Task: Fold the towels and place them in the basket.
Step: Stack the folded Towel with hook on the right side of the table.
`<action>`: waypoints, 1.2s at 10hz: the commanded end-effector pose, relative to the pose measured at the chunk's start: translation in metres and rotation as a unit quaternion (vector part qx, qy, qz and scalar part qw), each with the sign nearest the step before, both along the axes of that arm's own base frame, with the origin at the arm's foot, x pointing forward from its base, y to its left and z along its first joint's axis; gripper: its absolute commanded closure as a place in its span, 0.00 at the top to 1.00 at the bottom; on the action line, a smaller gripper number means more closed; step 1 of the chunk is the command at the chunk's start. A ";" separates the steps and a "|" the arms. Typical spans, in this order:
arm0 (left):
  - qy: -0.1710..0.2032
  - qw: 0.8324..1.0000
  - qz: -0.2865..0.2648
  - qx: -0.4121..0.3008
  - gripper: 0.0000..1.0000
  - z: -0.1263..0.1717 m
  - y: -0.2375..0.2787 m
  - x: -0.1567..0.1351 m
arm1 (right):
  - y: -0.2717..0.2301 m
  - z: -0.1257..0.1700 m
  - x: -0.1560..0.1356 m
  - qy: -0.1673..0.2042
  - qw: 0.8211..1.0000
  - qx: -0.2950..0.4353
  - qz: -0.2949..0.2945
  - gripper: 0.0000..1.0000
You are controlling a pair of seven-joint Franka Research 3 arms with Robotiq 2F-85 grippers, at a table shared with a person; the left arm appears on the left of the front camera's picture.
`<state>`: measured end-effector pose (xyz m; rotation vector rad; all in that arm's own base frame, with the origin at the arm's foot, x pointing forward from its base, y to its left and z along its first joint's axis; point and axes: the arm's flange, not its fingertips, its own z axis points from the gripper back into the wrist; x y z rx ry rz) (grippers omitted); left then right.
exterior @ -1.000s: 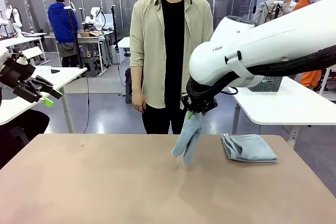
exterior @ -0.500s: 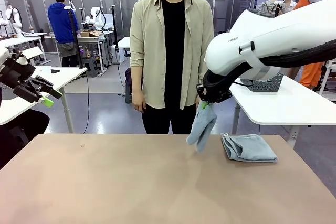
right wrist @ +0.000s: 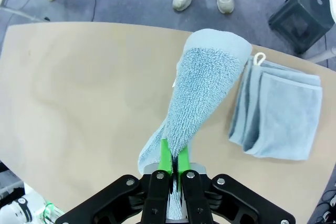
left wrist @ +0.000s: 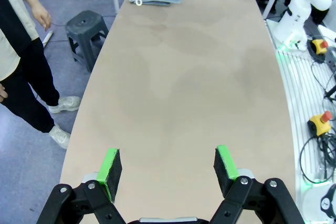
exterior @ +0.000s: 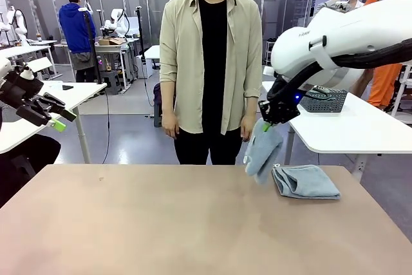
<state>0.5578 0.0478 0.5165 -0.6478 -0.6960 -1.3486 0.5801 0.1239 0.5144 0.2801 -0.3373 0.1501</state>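
The right gripper [exterior: 266, 125] hangs above the far right part of the table [exterior: 161, 223], its green pads [right wrist: 166, 157] pinched tight on a pale blue-grey terry towel [exterior: 262, 152]. From its own wrist camera the cloth runs away from the fingers as a long bunched strip, its far end rounded and puffy, just beside a second towel lying below. In the front view the held towel dangles in the air, its lower end hanging near the table's far edge, close to the left end of the folded towel [exterior: 305, 181]. That one lies flat on the tabletop in a neat rectangle, with a small loop [right wrist: 258, 59] at the corner nearest the person.

The dark grey lattice basket [exterior: 324, 100] sits on a white side table [exterior: 360, 130] behind and to the right, well apart from both towels.

The left gripper [left wrist: 169, 168] is off at the left edge of the room, raised clear of the table, its jaws spread wide with nothing between them. Its camera looks down the bare length of the tabletop to the folded towel at the far end.

A person in a beige shirt [exterior: 209, 62] stands at the far side, arms hanging down.
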 end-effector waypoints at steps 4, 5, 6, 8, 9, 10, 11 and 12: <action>0.000 1.000 0.002 0.008 0.90 0.002 0.000 -0.001 | -0.057 -0.011 0.024 0.007 0.999 0.032 0.008 0.05; 0.000 1.000 0.002 0.008 0.90 0.002 0.000 -0.001 | -0.064 -0.018 0.028 0.011 0.999 0.038 0.006 0.05; 0.000 1.000 0.002 0.008 0.90 0.002 0.000 -0.001 | -0.069 -0.025 0.033 0.012 0.999 0.039 0.008 0.05; 0.000 1.000 0.002 0.008 0.90 0.002 0.000 -0.001 | -0.082 -0.036 0.041 0.013 0.999 0.040 0.018 0.05; 0.000 1.000 0.002 0.008 0.90 0.002 0.000 -0.001 | -0.089 -0.042 0.044 0.012 0.999 0.044 0.026 0.05; 0.000 1.000 0.002 0.008 0.90 0.002 0.000 -0.001 | -0.096 -0.047 0.049 0.010 0.998 0.048 0.029 0.05; 0.000 1.000 0.002 0.008 0.90 0.002 0.000 -0.001 | -0.104 -0.053 0.053 0.015 0.998 0.054 0.017 0.05; 0.000 1.000 0.002 0.008 0.90 0.002 0.000 -0.001 | -0.110 -0.058 0.056 0.024 0.998 0.060 0.011 0.05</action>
